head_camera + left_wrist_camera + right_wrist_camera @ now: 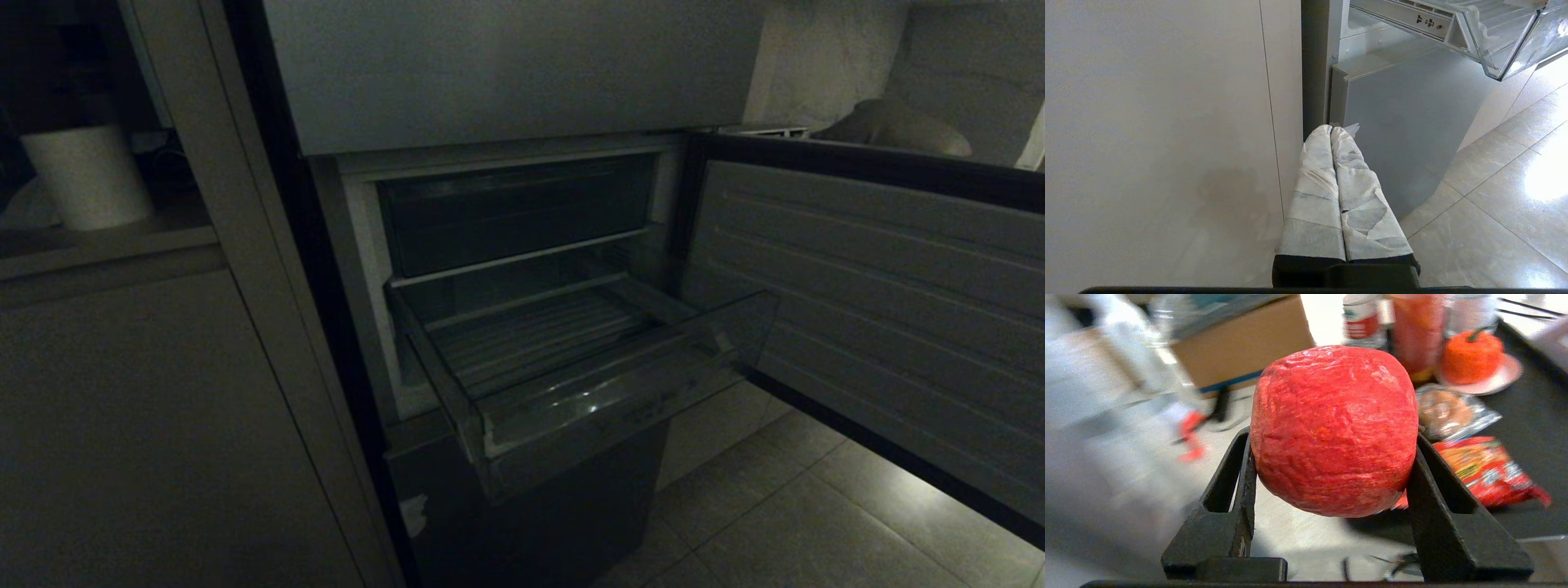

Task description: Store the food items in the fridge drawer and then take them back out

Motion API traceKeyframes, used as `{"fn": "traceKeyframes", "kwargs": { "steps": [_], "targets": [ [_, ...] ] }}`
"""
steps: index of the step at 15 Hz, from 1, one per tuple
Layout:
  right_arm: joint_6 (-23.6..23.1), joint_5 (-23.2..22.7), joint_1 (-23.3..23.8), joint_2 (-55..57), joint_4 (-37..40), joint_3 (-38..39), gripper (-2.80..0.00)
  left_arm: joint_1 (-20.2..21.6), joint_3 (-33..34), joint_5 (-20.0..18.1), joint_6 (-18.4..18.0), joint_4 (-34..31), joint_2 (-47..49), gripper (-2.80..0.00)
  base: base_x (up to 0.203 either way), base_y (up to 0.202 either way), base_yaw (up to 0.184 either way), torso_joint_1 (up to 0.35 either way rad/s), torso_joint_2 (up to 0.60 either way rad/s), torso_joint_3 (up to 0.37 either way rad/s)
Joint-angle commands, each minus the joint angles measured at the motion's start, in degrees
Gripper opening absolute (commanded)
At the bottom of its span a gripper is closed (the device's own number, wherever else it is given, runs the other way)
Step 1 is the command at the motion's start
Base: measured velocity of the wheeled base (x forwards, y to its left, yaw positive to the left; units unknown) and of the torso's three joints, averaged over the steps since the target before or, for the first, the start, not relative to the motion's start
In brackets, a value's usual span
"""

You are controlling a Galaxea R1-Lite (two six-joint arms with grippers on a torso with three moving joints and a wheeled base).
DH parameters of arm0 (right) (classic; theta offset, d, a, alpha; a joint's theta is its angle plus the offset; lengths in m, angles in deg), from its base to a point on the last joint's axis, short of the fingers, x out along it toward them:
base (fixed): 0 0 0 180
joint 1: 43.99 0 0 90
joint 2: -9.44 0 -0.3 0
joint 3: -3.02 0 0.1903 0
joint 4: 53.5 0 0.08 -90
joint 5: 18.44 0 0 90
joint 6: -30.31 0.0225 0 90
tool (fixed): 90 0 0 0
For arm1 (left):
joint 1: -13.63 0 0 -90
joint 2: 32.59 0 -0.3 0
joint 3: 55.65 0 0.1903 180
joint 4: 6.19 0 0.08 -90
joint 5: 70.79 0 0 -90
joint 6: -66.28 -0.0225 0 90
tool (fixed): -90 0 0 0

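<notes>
Right gripper point(1331, 473) is clamping a round, lumpy red food item point(1333, 428) between its black fingers point(1241, 486), jaws standing wide around it; being near-spherical, it is showing no clear long axis. Behind it, somewhat blurred, a dark tray point(1535, 428) is carrying a red snack packet point(1486, 469) and an orange-red piece point(1472, 355). Left gripper point(1331, 130) is hanging closed beside the fridge. Clear, ribbed fridge drawer point(571, 359) is standing pulled out.

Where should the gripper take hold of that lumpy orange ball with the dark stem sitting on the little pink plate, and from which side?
Probably from above, fingers closing across the widest part of the orange ball. It sits low on the pink plate with its stem up, so a low side approach would likely hit the plate's rim. Keep the fingers either side of the stem. The right gripper is already holding the red ball.
</notes>
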Motion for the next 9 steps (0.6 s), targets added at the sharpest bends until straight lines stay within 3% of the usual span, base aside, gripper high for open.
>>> {"fn": "traceKeyframes", "kwargs": {
  "steps": [1, 2, 9],
  "targets": [
    [-0.52, 1.48, 1.42, 9.36, -5.36, -0.62, -2.8, 0.0, -0.01, 0.02, 0.03, -0.01, 0.08, -2.8, 0.0, 0.0, 0.0, 0.0, 0.0, 0.0],
    [-1.03, 2.34, 1.86, 10.9, -9.02, -0.56, -2.8, 0.0, -0.01, 0.02, 0.03, -0.08, 0.08, -2.8, 0.0, 0.0, 0.0, 0.0, 0.0, 0.0],
    [-0.78, 2.34, 2.82, 25.62, -10.2, -7.89, -2.8, 0.0, -0.01, 0.02, 0.03, 0.01, 0.08, -2.8, 0.0, 0.0, 0.0, 0.0, 0.0, 0.0]
  ]
}}
